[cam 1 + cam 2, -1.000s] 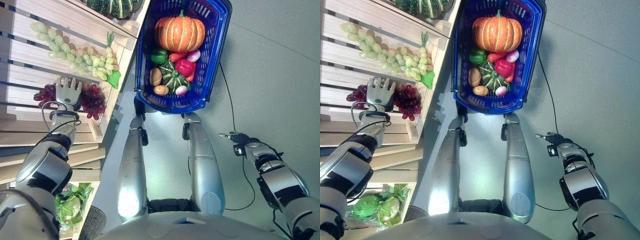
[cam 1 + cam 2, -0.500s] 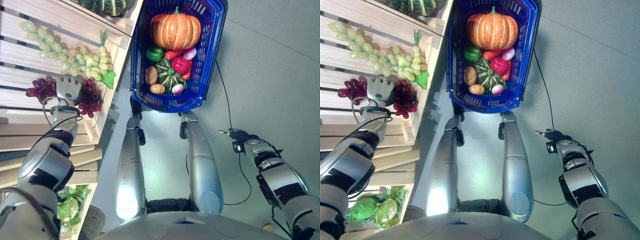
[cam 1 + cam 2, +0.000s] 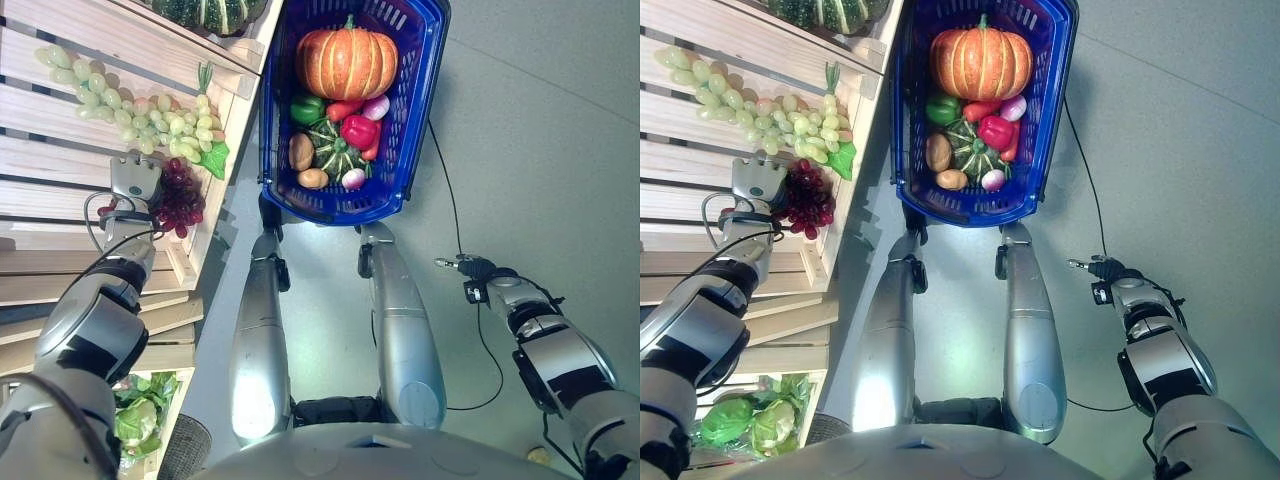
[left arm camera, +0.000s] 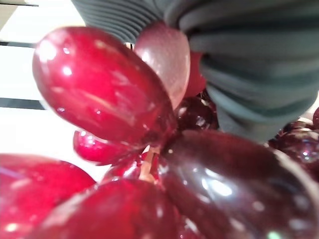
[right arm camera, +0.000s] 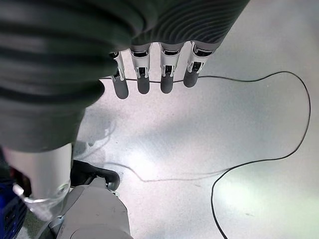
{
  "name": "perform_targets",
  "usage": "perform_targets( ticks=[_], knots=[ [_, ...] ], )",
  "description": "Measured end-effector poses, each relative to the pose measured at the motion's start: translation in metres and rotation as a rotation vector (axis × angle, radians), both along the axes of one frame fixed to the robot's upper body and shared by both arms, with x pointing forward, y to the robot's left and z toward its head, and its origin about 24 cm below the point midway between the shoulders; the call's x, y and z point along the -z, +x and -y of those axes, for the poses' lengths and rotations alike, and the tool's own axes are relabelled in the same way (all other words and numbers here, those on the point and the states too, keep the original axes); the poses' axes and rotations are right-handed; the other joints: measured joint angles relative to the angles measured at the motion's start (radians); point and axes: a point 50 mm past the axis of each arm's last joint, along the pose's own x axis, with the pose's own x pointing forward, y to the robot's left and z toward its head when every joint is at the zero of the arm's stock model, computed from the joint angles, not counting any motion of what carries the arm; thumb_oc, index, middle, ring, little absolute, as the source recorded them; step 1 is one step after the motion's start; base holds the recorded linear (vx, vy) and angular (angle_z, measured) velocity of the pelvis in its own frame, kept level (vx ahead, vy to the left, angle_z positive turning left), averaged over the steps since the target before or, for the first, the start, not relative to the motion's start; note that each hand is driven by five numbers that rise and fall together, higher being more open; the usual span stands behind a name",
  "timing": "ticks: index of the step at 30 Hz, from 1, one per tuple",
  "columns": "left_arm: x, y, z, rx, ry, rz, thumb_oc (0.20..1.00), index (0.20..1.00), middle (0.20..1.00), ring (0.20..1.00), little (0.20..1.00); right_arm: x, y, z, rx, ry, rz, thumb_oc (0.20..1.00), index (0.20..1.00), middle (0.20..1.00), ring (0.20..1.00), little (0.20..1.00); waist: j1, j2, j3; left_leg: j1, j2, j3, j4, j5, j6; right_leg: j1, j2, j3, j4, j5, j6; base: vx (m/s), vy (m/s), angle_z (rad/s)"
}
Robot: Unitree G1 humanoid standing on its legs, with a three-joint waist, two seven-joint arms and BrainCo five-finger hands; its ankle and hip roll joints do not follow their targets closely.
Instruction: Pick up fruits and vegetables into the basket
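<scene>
A bunch of red grapes (image 3: pixel 182 198) lies on the wooden slatted shelf (image 3: pixel 60 150) at the left. My left hand (image 3: pixel 134 180) sits on the bunch with its fingers curled into it; the left wrist view shows red grapes (image 4: pixel 99 99) pressed close against the hand. The blue basket (image 3: pixel 425 90) stands on the floor ahead, holding an orange pumpkin (image 3: pixel 343 62), a green pepper (image 3: pixel 306 108), a red pepper (image 3: pixel 360 130), a small striped squash (image 3: pixel 330 150) and potatoes. My right hand (image 3: pixel 478 268) hangs over the grey floor at the right, its fingers (image 5: pixel 149 74) straight and empty.
A long bunch of green grapes (image 3: pixel 130 105) lies on the shelf above the red ones. A dark green squash (image 3: pixel 212 12) sits on the shelf's top tier. Leafy green cabbages (image 3: pixel 140 410) lie in a lower crate at the bottom left. Grey floor spreads to the right.
My left hand's fingers have curled down onto the red grapes, and the bunch's left part no longer shows beside it. The camera has shifted slightly. The right hand is unchanged.
</scene>
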Motion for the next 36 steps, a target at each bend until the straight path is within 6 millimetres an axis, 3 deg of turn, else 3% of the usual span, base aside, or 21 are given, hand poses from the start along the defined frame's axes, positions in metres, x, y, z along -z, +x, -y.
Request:
perform_targets(
  ticks=[1,4,8,11,18,21,25,36],
  knots=[
    [0.000,0.000,0.000,-0.004,-0.029,0.006,0.200,0.200,0.200,0.200,0.200,0.000,0.000,0.000,0.000,0.000,0.000,1.000,1.000,1.000,1.000,1.000,0.000,0.000,0.000,0.002,0.000,0.000,-0.001,0.000,0.000,0.002,0.000,0.000,0.000,0.000,0.000,0.00,0.000,0.00],
    [-0.004,0.005,0.000,-0.059,-0.359,0.094,0.200,0.200,0.200,0.200,0.200,0.000,0.000,0.000,0.000,0.000,0.001,1.000,1.000,1.000,1.000,1.000,0.002,0.000,-0.001,0.011,0.000,0.001,-0.002,0.000,0.000,0.010,0.000,0.001,-0.001,0.000,0.000,0.00,0.000,0.00],
    [-0.011,0.008,-0.005,-0.131,-0.990,0.250,0.200,0.200,0.200,0.200,0.200,0.000,0.000,0.000,0.021,0.025,0.009,1.000,1.000,1.000,1.000,1.000,0.008,0.000,-0.001,0.020,0.000,0.003,-0.003,0.000,0.000,0.017,0.001,0.004,-0.002,0.000,0.000,0.00,0.000,0.00],
    [-0.005,0.004,-0.011,-0.155,-1.403,0.325,0.200,0.200,0.200,0.200,0.200,0.001,-0.001,0.000,0.029,0.030,0.019,1.000,1.000,1.000,1.000,1.000,0.010,0.001,-0.001,0.036,0.000,0.000,-0.005,0.000,0.000,0.036,0.001,0.000,-0.006,0.000,0.000,0.00,0.000,0.00],
    [0.030,-0.018,-0.011,-0.159,-1.895,0.399,0.200,0.200,0.200,0.200,0.200,-0.001,0.000,0.002,0.066,0.057,0.064,1.000,1.000,1.000,1.000,1.000,0.038,0.001,-0.001,0.055,-0.001,-0.008,-0.020,0.006,-0.002,0.057,-0.002,-0.011,-0.011,0.000,0.000,0.01,-0.013,0.03],
    [0.040,-0.018,0.004,-0.114,-2.042,0.381,0.200,0.200,0.200,0.200,0.200,-0.001,-0.001,0.003,0.085,0.077,0.087,1.000,1.000,1.000,1.000,1.000,0.052,0.001,-0.001,0.077,-0.002,-0.011,-0.037,0.011,-0.002,0.079,-0.003,-0.017,-0.019,-0.001,0.000,0.01,-0.007,0.07],
    [0.039,-0.017,0.014,-0.033,-2.197,0.376,0.200,0.200,0.200,0.200,0.200,-0.006,0.004,0.003,0.096,0.104,0.140,1.000,1.000,1.000,1.000,1.000,0.060,0.000,-0.001,0.077,-0.002,-0.012,-0.037,0.014,-0.001,0.083,-0.003,-0.018,-0.024,0.000,0.002,0.00,0.000,0.00],
    [0.014,-0.005,0.033,0.262,-2.459,0.390,0.200,0.200,0.200,0.200,0.200,-0.009,0.006,-0.001,0.108,0.152,0.234,1.000,1.000,1.000,1.000,1.000,0.058,0.000,-0.001,0.081,-0.002,-0.022,-0.037,0.015,-0.001,0.093,-0.003,-0.027,-0.027,0.001,0.001,0.01,-0.003,0.01]
  ],
)
